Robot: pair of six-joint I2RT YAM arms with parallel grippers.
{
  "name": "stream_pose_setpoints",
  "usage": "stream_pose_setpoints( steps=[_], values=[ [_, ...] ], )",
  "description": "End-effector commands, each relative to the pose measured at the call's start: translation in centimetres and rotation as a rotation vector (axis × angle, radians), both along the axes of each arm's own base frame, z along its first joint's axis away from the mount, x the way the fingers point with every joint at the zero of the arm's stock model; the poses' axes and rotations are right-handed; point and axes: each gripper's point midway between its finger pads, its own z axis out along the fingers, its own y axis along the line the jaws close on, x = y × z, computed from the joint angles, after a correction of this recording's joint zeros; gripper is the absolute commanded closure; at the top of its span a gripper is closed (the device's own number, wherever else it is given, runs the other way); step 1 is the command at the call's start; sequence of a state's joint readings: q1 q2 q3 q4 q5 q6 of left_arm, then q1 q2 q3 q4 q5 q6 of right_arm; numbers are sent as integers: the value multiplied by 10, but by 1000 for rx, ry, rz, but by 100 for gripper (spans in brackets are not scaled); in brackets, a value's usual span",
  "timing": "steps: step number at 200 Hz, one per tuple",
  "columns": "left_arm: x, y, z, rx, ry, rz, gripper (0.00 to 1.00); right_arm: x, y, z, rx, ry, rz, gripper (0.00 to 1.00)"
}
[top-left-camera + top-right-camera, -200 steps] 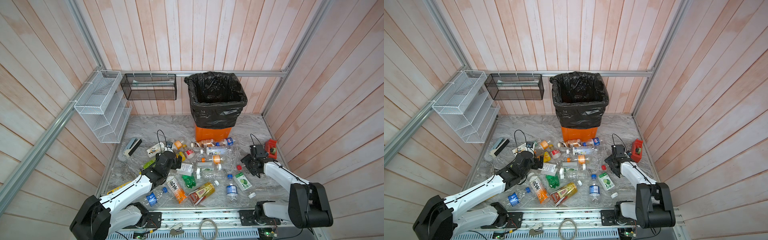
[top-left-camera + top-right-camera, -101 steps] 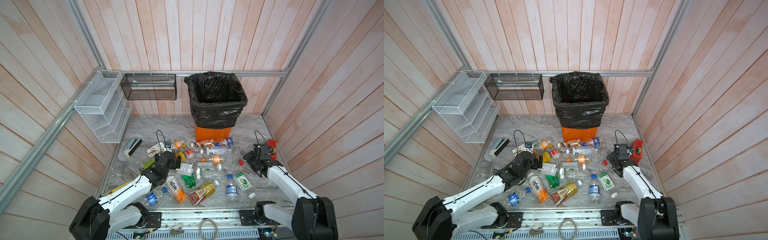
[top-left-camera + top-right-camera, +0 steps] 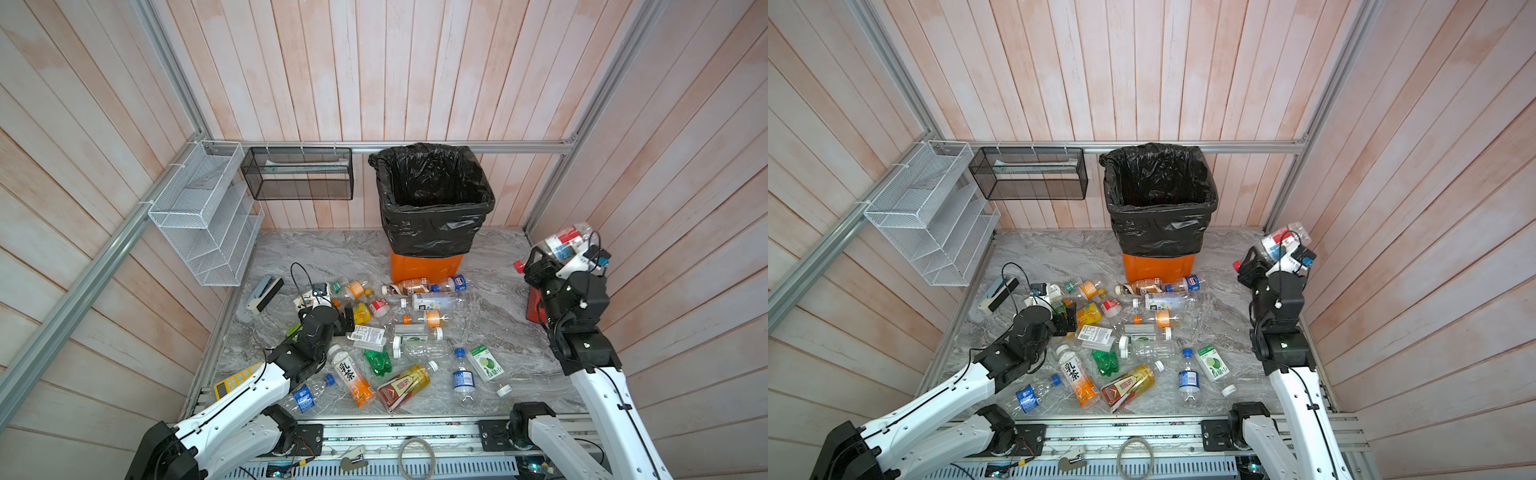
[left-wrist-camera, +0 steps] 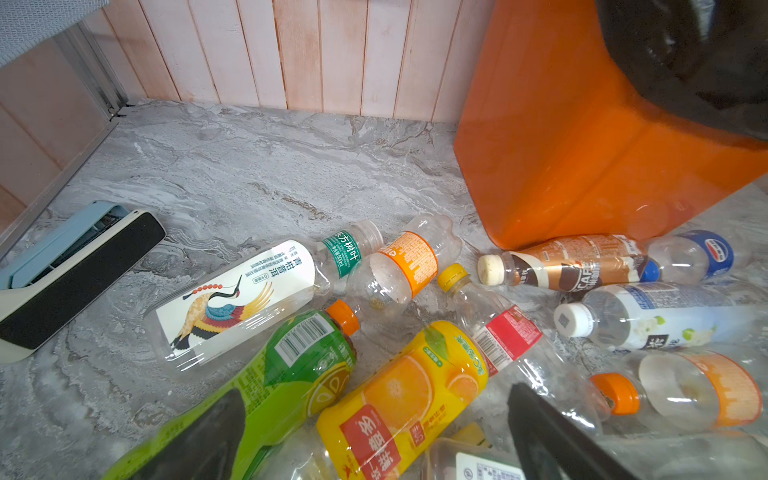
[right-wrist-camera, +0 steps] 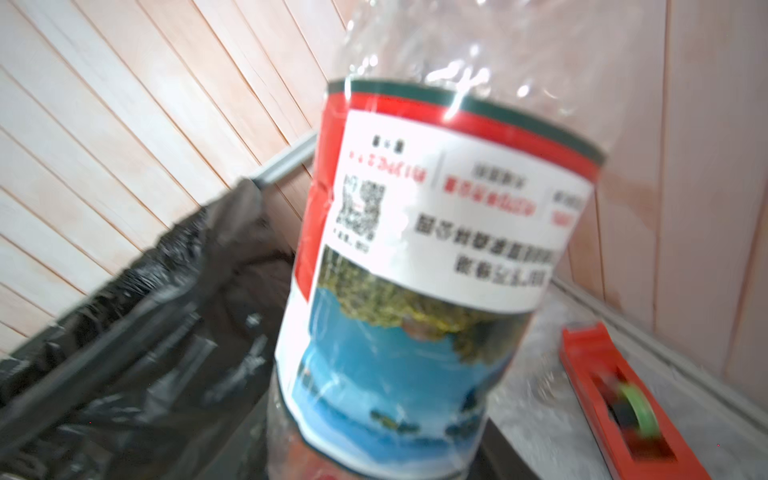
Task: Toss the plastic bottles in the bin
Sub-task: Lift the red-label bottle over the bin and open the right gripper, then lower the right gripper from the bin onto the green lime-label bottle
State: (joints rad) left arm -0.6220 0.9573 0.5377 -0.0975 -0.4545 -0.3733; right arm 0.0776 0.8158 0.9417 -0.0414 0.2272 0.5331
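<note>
The right gripper point(image 3: 542, 257) clasps a clear plastic bottle with a red, white and blue label point(image 3: 566, 242), raised off the grey marbled desk point(image 3: 324, 253) to the right of the tall orange bin lined with a black bag point(image 3: 432, 232). The left gripper point(image 4: 374, 436), jaws spread wide, hangs low over a yellow-labelled orange-juice bottle point(image 4: 399, 399) among the other plastic bottles point(image 3: 353, 378) strewn before the bin.

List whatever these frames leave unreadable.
- Bin interior: in both top views, dark bag folds hide the bottom.
- Held bottle label text: blurred in the right wrist view, where the bottle also hides the right tool.
- Left tool: left wrist view, fingers cut off by the frame edge.
- Tape dispenser: both top views, mostly behind the right arm.
</note>
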Motion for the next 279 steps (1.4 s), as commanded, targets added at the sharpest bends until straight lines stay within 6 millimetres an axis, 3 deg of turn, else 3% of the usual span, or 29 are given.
stream_pose_setpoints(
  steps=[1, 20, 41, 50, 60, 74, 78, 90, 116, 144, 186, 237, 279],
  values=[
    [-2, 5, -3, -16, 7, 27, 0, 9, 19, 79, -102, -231, 94, 45],
    [-3, 2, -4, -20, 13, 7, 0, 21, 47, 125, -89, -372, 250, 45],
    [-1, -4, -12, 2, 57, -16, 1, 50, 92, 152, -67, -440, 500, 46],
    [0, -4, -15, 16, 81, -11, 1, 71, 117, 152, -75, -389, 608, 46],
    [1, -4, -19, 30, 101, -2, 0, 103, 152, 135, -110, -269, 730, 45],
    [3, -5, -22, 40, 114, -3, 0, 141, 177, 109, -156, -83, 770, 32],
    [3, -5, -22, 40, 116, -5, 0, 150, 177, 98, -166, -31, 756, 29],
    [3, -7, -21, 38, 113, -12, 0, 162, 173, 94, -176, 5, 715, 21],
    [2, -5, -21, 36, 111, -10, 0, 153, 161, 112, -180, -68, 647, 0],
    [0, -4, -22, 26, 108, -5, 0, 129, 140, 129, -188, -143, 546, 0],
    [-2, 4, -19, 27, 91, 27, 0, 93, 112, 118, -196, -204, 426, 0],
    [-6, 11, -14, 6, 63, 55, 0, 82, 103, 55, -202, -72, 403, 1],
    [-9, 14, -16, 4, 59, 59, 0, 73, 101, -77, -79, 226, 407, 3]
  ],
)
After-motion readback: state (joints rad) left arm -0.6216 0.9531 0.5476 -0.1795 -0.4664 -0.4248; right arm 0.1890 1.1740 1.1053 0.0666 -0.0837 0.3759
